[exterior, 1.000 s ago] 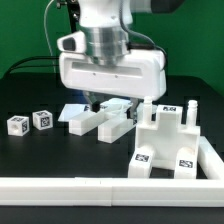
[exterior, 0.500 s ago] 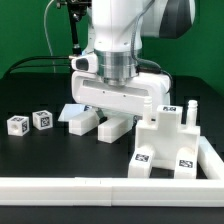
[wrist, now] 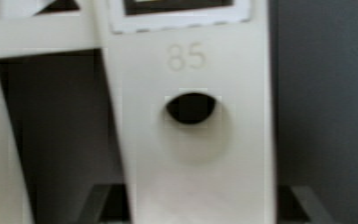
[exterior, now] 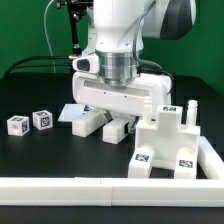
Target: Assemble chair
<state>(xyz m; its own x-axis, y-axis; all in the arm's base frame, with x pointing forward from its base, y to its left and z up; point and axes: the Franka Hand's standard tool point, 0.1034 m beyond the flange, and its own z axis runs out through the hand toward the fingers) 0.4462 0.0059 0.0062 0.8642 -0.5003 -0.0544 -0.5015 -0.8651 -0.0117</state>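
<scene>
Rail (exterior: 60,186): along the table's (exterior: 40,150) front edge.
Blocky chair part (exterior: 165,140): just behind the rail, at the exterior view's right.
Tagged cubes (exterior: 17,125): side by side, toward the exterior view's left.
Chair bar (wrist: 190,110): mid-table, under the gripper, one hole showing.
Gripper (wrist: 202,205): fingers (wrist: 108,203) flank the bar; cannot tell whether they are clamped on it.

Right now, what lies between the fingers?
In the wrist view, a white chair bar with a round hole fills the gap between the two dark fingers. Whether they touch its edges cannot be told.
</scene>
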